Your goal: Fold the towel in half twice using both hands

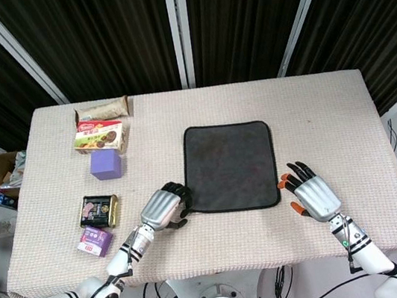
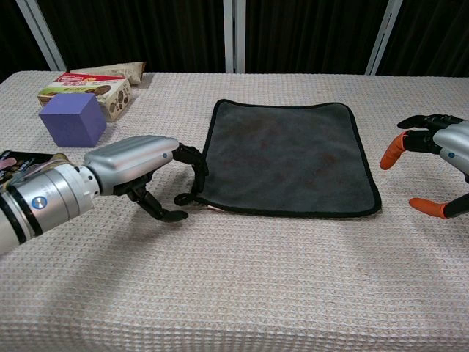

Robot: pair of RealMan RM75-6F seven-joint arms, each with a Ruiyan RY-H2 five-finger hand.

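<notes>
Table (image 1: 329, 113), flat towel (image 1: 229, 165): left hand (image 1: 164, 207) touching its corner (chest view), right hand (image 1: 313, 195) spread

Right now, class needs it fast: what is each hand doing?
Left hand: open, fingers curled at the towel's near left corner, not yet gripping it.
Right hand: open, fingers spread, holding nothing, clear of the towel.

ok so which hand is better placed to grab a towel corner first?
Left. The left hand already has its fingertips at the towel's near corner; the right hand sits off to the side, clear of the edge, fingers spread.
</notes>
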